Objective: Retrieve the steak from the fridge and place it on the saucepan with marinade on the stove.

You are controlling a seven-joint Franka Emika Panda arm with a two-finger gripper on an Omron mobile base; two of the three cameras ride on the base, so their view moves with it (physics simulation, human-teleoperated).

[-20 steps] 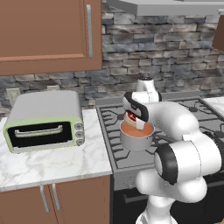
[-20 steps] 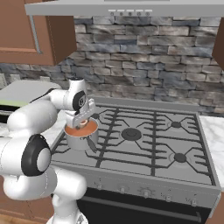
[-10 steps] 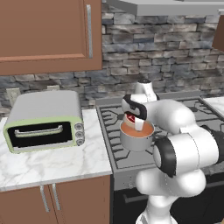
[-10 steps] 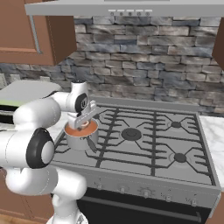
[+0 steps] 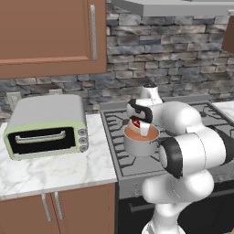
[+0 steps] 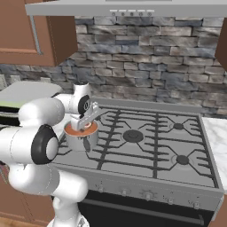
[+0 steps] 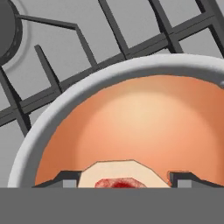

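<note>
The steak [image 7: 119,176], a small red piece with pale edges, sits between my gripper's [image 7: 122,181] finger tips, and the gripper is shut on it. It touches the marinade [image 7: 140,122], the smooth orange-red liquid in the saucepan [image 7: 65,100]. In the left base view the gripper [image 5: 137,127] points down into the grey saucepan [image 5: 141,147] with the steak [image 5: 135,123] red between its fingers. The saucepan [image 6: 80,142] stands on the front left grate of the stove [image 6: 146,142], under my gripper [image 6: 82,126]. The fridge is out of view.
A pale-green toaster oven [image 5: 45,125] stands on the marble counter [image 5: 55,169] left of the stove. Brown wall cabinets [image 5: 50,36] hang above it and a range hood [image 6: 128,9] hangs over the burners. The stone wall closes the back.
The arm's elbow has shifted a little. The gripper stays over the saucepan with the steak still in it.
</note>
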